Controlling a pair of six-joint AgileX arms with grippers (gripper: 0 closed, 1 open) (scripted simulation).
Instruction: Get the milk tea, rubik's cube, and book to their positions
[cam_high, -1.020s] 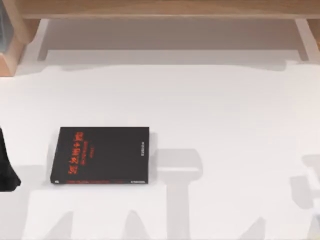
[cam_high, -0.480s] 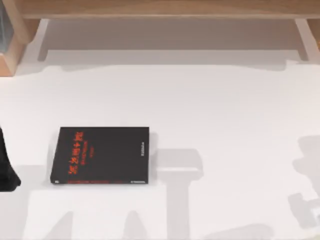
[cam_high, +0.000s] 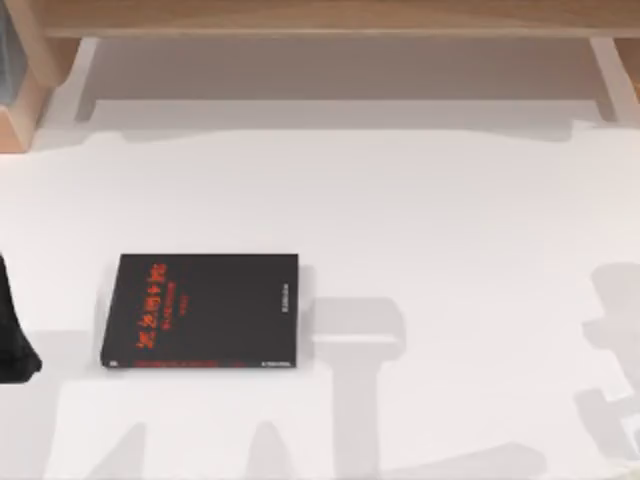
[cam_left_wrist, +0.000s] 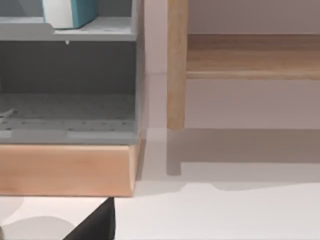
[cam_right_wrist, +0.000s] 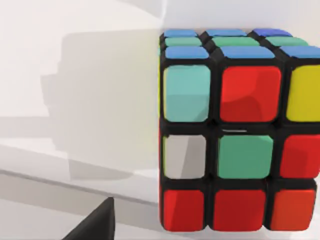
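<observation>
The right gripper's fingers I cannot tell, though the rubik's cube (cam_right_wrist: 235, 135) looms close before it — the book (cam_left_wrist: 70, 12) still lies on the table, cube pending.

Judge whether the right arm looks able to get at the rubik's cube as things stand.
Probably yes: in the right wrist view the rubik's cube sits close ahead on the white table, with nothing between it and the camera.

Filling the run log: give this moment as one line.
rubik's cube: close before right arm's camera | milk tea: on grey shelf | black book: flat, table's left | left arm: left edge
</observation>
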